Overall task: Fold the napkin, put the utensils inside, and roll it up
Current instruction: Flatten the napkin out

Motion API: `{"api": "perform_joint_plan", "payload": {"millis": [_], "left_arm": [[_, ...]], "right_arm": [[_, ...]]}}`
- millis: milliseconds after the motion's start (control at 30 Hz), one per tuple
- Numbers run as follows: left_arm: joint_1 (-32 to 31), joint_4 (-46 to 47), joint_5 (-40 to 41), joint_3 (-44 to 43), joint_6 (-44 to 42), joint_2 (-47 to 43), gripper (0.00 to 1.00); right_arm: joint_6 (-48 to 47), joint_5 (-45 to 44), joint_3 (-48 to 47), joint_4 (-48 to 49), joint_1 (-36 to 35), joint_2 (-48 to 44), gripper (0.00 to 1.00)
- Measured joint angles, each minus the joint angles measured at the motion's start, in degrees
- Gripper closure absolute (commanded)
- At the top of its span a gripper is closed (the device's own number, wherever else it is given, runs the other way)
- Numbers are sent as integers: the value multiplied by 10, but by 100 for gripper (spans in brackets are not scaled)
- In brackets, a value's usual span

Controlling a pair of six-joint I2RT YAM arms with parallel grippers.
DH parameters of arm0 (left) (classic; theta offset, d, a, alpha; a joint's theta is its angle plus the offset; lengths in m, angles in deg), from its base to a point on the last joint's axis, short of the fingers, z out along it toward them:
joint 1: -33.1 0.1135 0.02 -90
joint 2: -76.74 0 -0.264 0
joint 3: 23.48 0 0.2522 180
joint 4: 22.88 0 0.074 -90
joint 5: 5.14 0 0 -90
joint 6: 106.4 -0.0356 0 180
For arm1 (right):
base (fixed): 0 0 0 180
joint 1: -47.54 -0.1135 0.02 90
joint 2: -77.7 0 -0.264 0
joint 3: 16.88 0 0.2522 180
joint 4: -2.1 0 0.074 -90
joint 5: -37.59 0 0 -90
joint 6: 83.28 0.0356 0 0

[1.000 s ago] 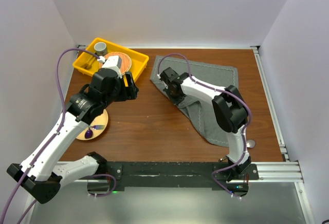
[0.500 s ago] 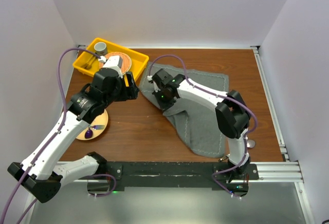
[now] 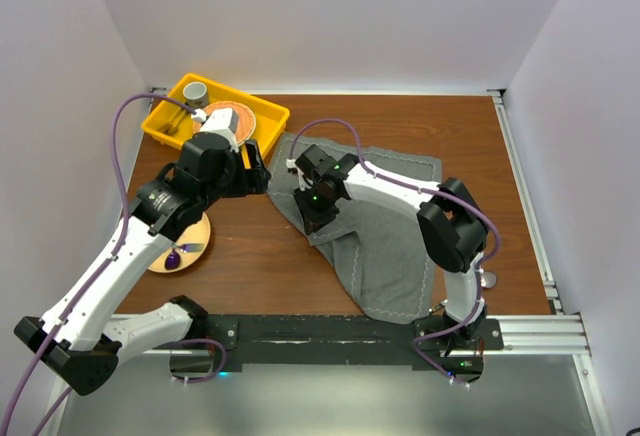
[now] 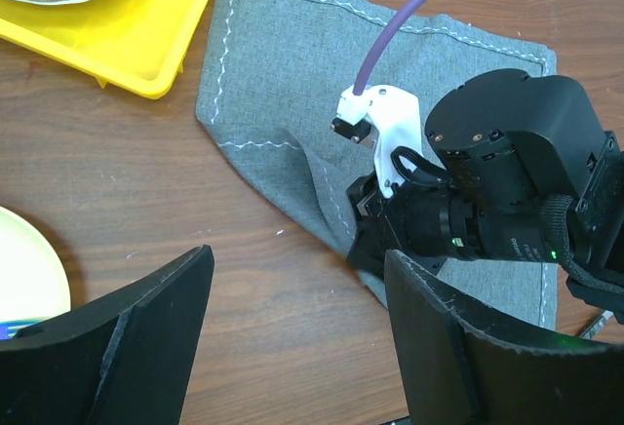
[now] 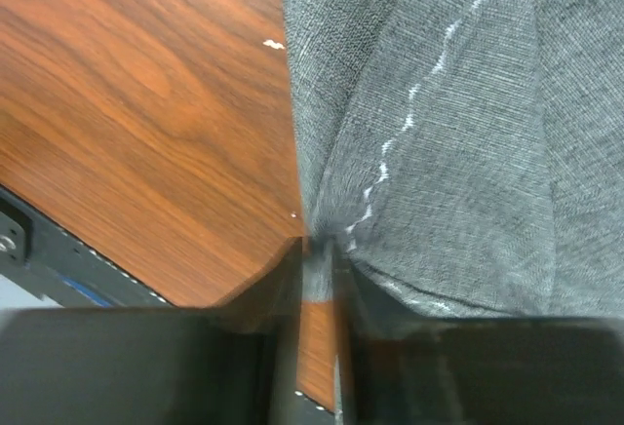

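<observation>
1. Well, the left jaws stood wide apart over the bare bench (image 3: 265, 256), holding nothing and touching nothing.
2. The right jaws were almost closed, pinching a raised fold of the napkin (image 3: 395, 226) at its left edge, just above the wood.
3. A yellow tray (image 3: 160, 128) sat at the far left corner and a pale plate (image 3: 195, 246) lay nearer on the left. The napkin lay rumpled right of centre, running from beside the tray's corner towards the near edge, its pale stitched line (image 5: 409, 123) showing. Plain white walls (image 3: 330, 16) closed in the brown bench.
4. The left arm (image 3: 110, 266) rose from its near-left base, wrist beside the tray and facing the napkin. The right arm (image 3: 455, 226) was bent at the elbow, its forearm reaching left across the cloth.
</observation>
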Motion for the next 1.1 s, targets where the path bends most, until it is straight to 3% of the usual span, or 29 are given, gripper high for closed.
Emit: {"api": "perform_joint_plan", "payload": {"millis": [200,367,733,1000,1100], "left_arm": [[0,0,0,1,0,-9,24],[0,0,0,5,0,-15,24],[0,0,0,8,0,-17,24],[0,0,0,8,0,-21,24],[0,-1,0,8,0,-22,23]], "right_arm": [[-1,7,15,5,0,0,63],[-2,7,28,5,-2,0,55],[-10,-72,19,-14,-51,32,53],[-12,-133,2,-34,-66,42,70],[-12,-141,-4,-45,-66,42,88]]}}
